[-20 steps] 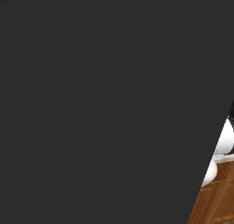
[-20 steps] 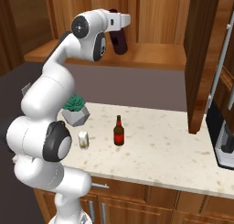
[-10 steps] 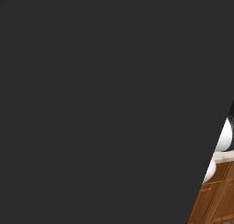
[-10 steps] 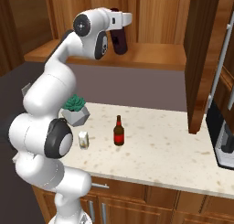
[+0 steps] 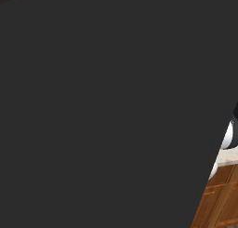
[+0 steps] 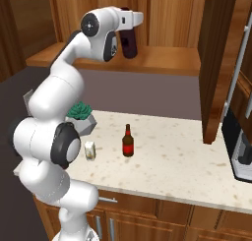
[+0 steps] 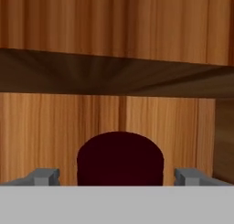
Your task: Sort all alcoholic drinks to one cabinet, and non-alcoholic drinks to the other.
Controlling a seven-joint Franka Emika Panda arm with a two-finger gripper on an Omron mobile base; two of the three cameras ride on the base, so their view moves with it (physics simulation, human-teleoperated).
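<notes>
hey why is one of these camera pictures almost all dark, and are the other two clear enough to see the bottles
Left base view: a flat dark grey panel blocks nearly everything. Right base view: evenly lit and sharp, beer bottle and white carton clear on the counter. Hand view: dark purple bottle close, soft-edged, between the open gripper.

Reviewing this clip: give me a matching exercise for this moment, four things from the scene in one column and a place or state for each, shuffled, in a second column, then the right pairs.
Things:
1. dark purple bottle
2. brown beer bottle
3. white carton
4. gripper

Places or states:
A. upright on the counter, out in the open
B. open, one finger on each side of a dark bottle
C. on the counter close beside the arm's lower joint
D. on the cabinet shelf, at the end of the arm

Pairs: 1-D, 2-A, 3-C, 4-B
</notes>
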